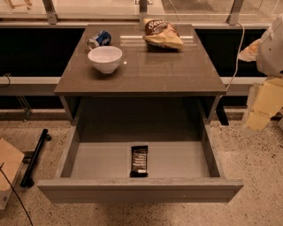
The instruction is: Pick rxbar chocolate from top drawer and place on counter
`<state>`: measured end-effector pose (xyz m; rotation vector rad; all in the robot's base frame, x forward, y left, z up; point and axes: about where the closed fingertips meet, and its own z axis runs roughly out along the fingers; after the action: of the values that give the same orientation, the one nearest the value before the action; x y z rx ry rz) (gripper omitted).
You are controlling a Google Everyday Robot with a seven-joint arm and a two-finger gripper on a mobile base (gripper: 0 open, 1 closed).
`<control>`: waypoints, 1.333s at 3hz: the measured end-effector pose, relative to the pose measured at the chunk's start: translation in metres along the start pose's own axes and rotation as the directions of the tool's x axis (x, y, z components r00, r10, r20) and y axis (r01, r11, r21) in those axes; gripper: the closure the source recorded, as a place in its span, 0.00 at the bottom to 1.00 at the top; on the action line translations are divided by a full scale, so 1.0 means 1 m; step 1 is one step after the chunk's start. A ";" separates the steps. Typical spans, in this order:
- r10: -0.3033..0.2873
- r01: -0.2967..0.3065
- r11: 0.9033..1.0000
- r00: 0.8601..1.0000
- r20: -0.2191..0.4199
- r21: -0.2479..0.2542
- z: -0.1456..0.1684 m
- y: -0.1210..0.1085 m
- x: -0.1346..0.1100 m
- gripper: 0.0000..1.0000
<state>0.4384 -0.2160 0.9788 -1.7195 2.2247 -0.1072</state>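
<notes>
Your gripper [261,106] is hanging at right, grip unreadable; the bar [139,161] is lying front-center in the drawer [177,161], lengthwise front-to-back.

Premises present as an indoor robot test area: a lone cabinet bench [177,73] stands on speckled terrazzo floor [261,176] before a metal-framed glazed wall [88,8], with a loose cable [239,44] trailing, cardboard [9,170] at left, and the gripper [261,108] at the right edge.

Unobstructed top drawer [177,160], tool [261,109] at right
</notes>
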 end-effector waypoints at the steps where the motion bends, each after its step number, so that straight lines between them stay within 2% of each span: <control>1: 0.000 0.000 1.000 1.000 0.000 0.000 0.000 0.000 0.000 0.00; 2: -0.012 0.011 0.999 1.000 0.018 0.035 0.002 -0.002 -0.007 0.00; 3: -0.042 0.037 0.997 0.996 0.078 0.064 0.016 -0.001 -0.022 0.00; 4: -0.065 0.049 0.994 0.982 0.177 0.094 0.038 -0.006 -0.044 0.00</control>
<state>0.4655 -0.1702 0.9536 -1.6753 2.0113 -0.0605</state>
